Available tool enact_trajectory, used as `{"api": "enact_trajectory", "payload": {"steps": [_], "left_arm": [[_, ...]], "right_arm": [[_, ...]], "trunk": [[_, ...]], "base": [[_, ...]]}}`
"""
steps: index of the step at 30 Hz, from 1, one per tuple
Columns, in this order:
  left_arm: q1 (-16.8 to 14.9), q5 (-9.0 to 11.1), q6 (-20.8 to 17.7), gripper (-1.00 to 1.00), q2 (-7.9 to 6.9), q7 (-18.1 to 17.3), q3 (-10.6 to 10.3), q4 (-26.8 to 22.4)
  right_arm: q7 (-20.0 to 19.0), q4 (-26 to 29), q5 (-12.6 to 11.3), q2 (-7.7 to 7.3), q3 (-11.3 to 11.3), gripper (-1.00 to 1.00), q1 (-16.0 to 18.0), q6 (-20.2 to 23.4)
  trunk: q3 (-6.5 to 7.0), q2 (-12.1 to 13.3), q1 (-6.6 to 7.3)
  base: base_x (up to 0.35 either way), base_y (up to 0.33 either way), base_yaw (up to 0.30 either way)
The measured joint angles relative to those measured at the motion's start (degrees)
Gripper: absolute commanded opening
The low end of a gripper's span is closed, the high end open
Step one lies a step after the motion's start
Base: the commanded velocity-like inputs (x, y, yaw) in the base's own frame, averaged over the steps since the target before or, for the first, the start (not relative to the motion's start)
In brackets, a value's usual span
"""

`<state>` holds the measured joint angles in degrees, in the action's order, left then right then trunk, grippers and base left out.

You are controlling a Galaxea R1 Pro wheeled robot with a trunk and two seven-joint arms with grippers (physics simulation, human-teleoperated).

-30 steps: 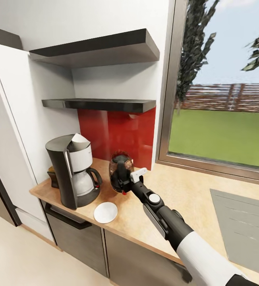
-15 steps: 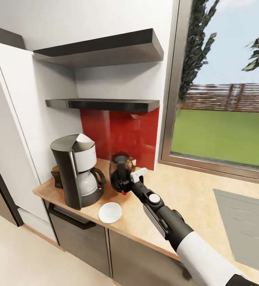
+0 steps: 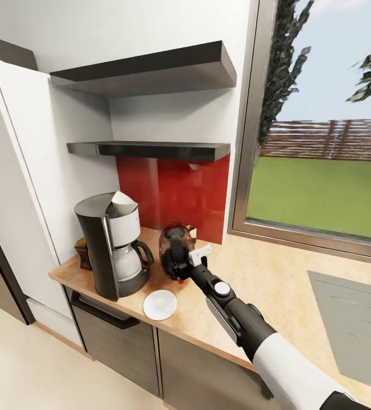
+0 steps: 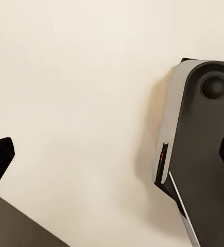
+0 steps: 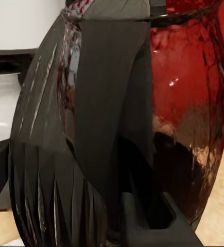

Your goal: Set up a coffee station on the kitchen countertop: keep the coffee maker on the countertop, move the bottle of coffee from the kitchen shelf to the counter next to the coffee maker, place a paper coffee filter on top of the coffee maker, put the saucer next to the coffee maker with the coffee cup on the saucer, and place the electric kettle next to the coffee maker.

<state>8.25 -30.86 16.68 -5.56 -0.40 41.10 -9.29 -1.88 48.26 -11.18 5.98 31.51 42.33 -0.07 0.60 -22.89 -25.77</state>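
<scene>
Evidently we have our right gripper (image 3: pixel 181 267) clamped on the electric kettle (image 3: pixel 175 248) by its handle (upright), to set it beside the coffee maker (image 3: pixel 112 253).

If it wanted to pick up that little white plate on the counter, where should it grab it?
Probably by the rim. The saucer lies flat near the countertop's front edge, so I'd bring the tool down from above on the side away from the coffee maker.
</scene>
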Motion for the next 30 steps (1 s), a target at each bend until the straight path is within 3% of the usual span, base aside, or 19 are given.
{"api": "enact_trajectory", "payload": {"steps": [30], "left_arm": [[0.0,0.0,0.0,1.0,0.0,0.0,0.0,0.0]], "right_arm": [[0.1,-1.9,0.0,0.0,-0.1,-1.0,0.0,-1.6]], "trunk": [[0.0,0.0,0.0]], "base": [[0.024,0.016,0.0]]}}
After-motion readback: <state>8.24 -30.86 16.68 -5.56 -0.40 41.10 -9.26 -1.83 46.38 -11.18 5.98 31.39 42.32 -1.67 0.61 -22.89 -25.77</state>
